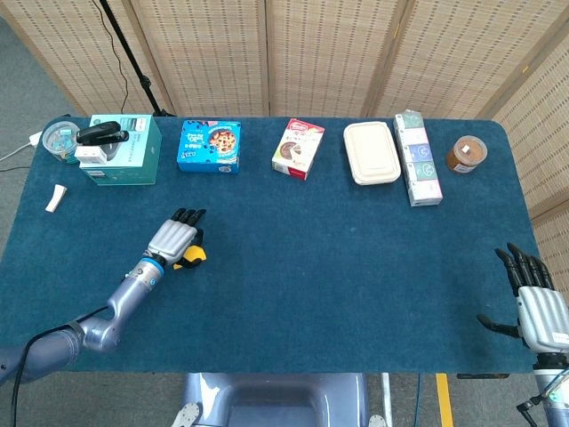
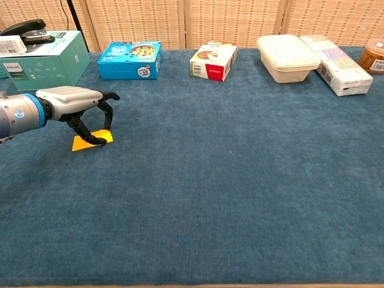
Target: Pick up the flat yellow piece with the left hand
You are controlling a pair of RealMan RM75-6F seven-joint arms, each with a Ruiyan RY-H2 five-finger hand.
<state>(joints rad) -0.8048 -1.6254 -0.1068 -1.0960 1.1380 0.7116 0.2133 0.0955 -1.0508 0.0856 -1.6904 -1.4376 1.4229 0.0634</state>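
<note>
The flat yellow piece point(image 2: 87, 143) lies on the blue cloth at the left of the table and also shows in the head view as the yellow piece point(image 1: 193, 256), half hidden. My left hand point(image 2: 75, 102) arches over it, fingers curled down with the tips touching the piece. The piece still lies flat on the cloth, and no firm grip on it shows. In the head view the left hand point(image 1: 172, 238) covers its left part. My right hand point(image 1: 536, 298) hangs with fingers spread off the table's near right corner, holding nothing.
Along the far edge stand a teal box with a stapler on it point(image 2: 42, 54), a blue cookie box point(image 2: 131, 59), a small cake box point(image 2: 213, 61), a cream lidded container point(image 2: 288, 57), a long carton point(image 2: 336, 72) and a brown jar point(image 1: 466, 153).
</note>
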